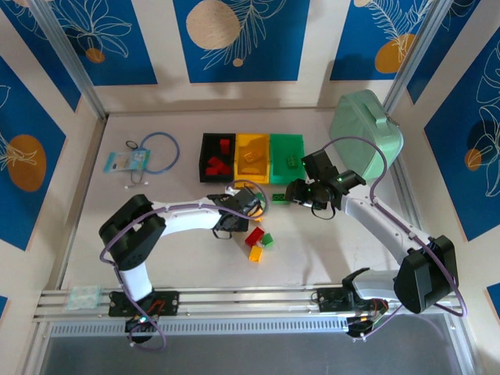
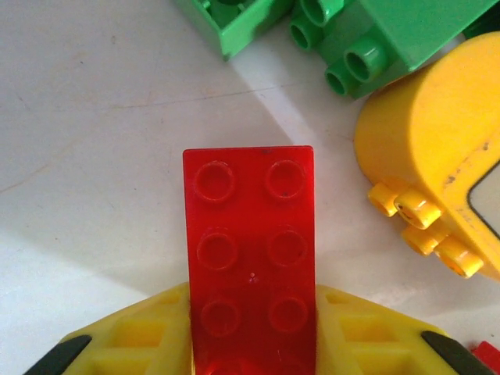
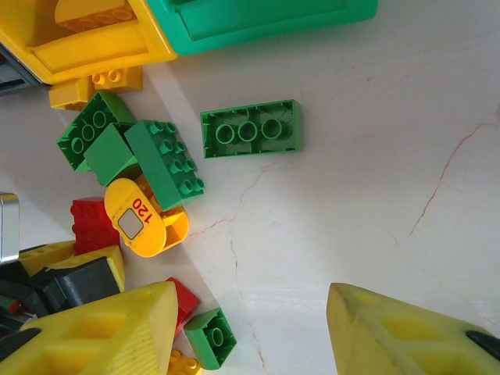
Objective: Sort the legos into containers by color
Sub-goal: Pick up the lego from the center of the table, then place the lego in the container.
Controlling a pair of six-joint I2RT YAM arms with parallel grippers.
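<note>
Legos (image 1: 256,239): a loose red, yellow and green heap on the table (image 1: 180,262), just in front of the bins and between the two grippers. Others lie inside the bins.
Bins: a joined row at the far middle of the table. The black bin (image 1: 205,168) holds red bricks, the yellow bin (image 1: 252,137) orange ones, and the green bin (image 1: 287,141) a green one.
Left gripper (image 2: 250,312): closed on a red brick (image 2: 250,234), with a yellow finger (image 2: 133,340) flush against each long side and the studs facing the camera (I cannot tell whether it is off the table).
Right gripper (image 3: 254,301): wide, with nothing between its fingers and tabletop under the gap.
Overhead view: both arms meet just in front of the bins, and the grippers cover the far part of the heap.
Left wrist view: a rounded yellow piece (image 2: 430,172) and green bricks (image 2: 391,39) lie near the red brick but apart from it.
Right wrist view: a green brick (image 3: 250,130) lies alone near the green bin's edge, apart from the cluster. The yellow piece reads "120" here.
Edges: the mint case (image 1: 366,129) stands in the far right corner beside the right arm. A blue cable loop (image 1: 160,152) lies far left, near the wall.
Open room: bare tabletop lies right of the lone green brick, and a broad bare stretch lies to the near left (beside the left arm).
</note>
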